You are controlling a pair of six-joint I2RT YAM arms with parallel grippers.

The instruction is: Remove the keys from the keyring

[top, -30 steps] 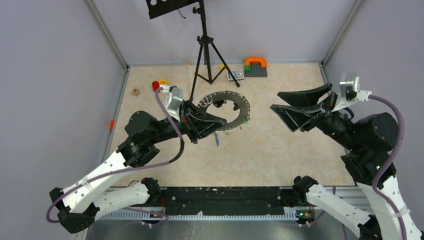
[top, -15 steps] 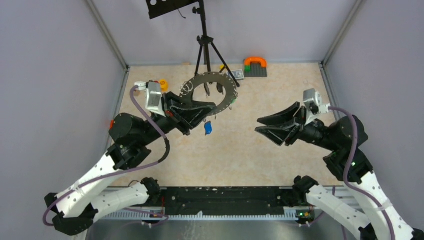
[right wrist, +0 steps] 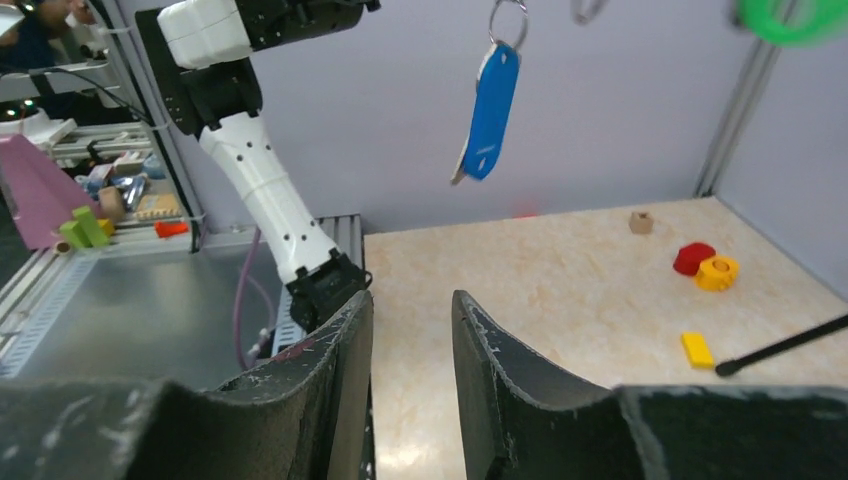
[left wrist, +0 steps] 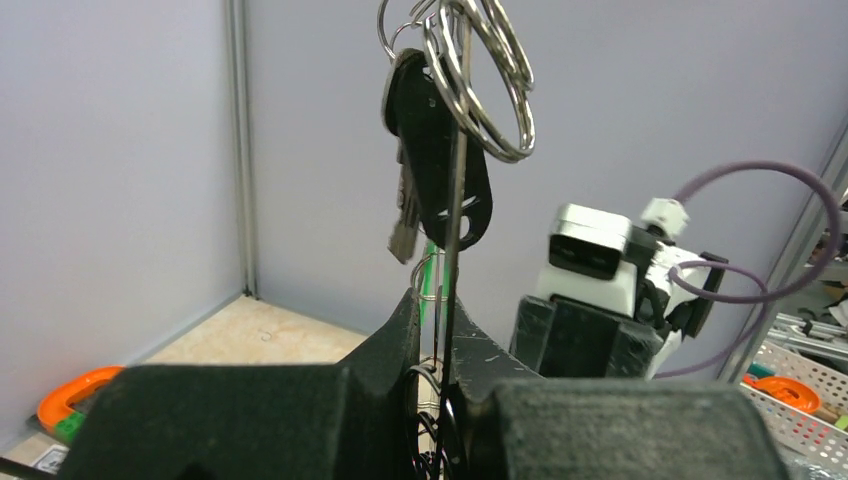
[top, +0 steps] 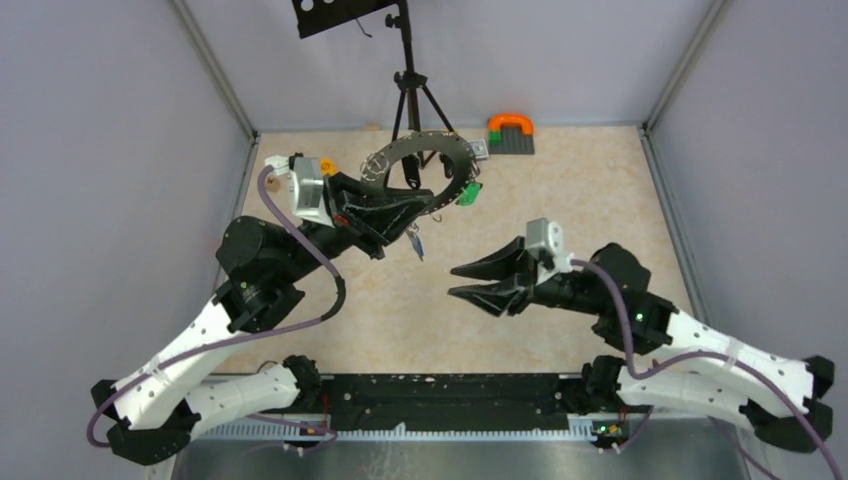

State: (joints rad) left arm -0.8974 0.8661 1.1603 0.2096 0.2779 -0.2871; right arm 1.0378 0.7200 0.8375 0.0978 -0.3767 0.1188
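Several sm. metal keys w/ black plastic heads on flat grey keyring

Keys hang under the keyring, left of the right tool.

Pale lilac-grey walls close in the beige, marbled bench on 3 sides, with aluminium posts at the 2 far corners. A black tripod stands near the back wall and carries a black plate at its top. Just right of it, an orange arch sits on a dark base. A small red piece and a yellow piece lie near a side wall. The light is soft and even.
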